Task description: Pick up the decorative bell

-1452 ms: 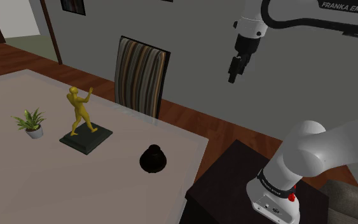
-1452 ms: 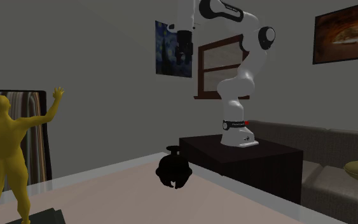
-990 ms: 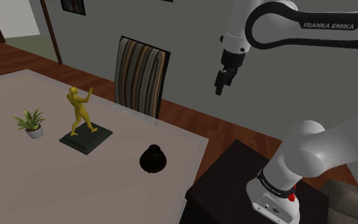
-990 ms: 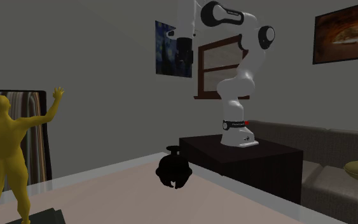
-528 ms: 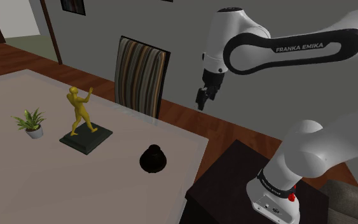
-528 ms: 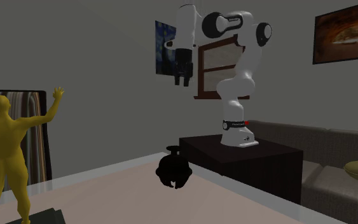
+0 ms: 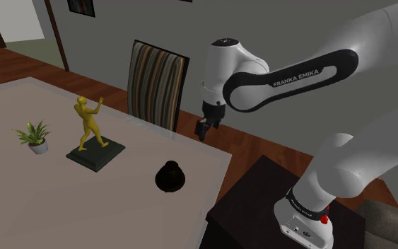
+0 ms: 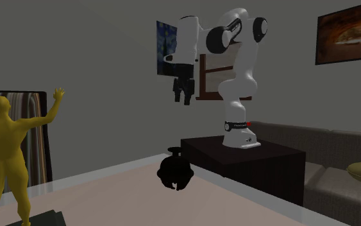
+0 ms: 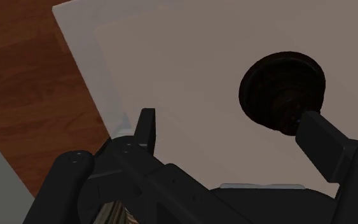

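Now, on your pale table (image 7: 20,106), near the corner closest to the dark stand (image 7: 261,205), the black bell (image 7: 170,177) sits upright. Your gripper (image 7: 201,131) hangs above that table edge, higher than the bell and clear of it, its fingers spread apart.

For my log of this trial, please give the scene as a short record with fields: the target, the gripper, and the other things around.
target: black bell, on the table, near its edge
arm end: gripper, open, in the air, higher than the bell, not touching it
held: nothing
also on table: yellow statue on a dark base; small potted plant
behind table: striped chair
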Controlling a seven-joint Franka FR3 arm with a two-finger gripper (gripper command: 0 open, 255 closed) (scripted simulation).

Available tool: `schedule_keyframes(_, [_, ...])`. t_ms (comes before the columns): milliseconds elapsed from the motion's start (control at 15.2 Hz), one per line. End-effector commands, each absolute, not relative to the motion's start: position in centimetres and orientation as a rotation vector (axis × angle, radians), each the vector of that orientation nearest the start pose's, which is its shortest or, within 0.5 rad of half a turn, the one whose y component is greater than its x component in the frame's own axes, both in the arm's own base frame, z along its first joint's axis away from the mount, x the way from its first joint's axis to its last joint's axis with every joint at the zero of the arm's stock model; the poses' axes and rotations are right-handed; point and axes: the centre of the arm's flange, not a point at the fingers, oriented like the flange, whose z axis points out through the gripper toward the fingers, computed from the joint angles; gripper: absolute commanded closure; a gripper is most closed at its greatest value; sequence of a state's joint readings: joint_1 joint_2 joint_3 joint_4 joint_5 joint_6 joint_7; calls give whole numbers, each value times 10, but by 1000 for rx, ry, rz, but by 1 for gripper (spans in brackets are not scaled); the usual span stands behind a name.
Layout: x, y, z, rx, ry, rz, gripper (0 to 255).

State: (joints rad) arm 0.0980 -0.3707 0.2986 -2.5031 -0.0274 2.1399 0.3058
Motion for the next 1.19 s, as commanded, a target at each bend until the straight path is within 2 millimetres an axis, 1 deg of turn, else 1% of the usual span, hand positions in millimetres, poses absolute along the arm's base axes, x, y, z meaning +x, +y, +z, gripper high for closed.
schedule_keyframes(0, [395,177,389,-3260,-134,-67,0])
schedule_keyframes(792, [442,274,275,-3253,-109,-103,0])
schedule_keyframes(858, [443,276,273,-3253,-109,-104,0])
schedule_keyframes(1122, [443,276,252,-3253,-109,-104,0])
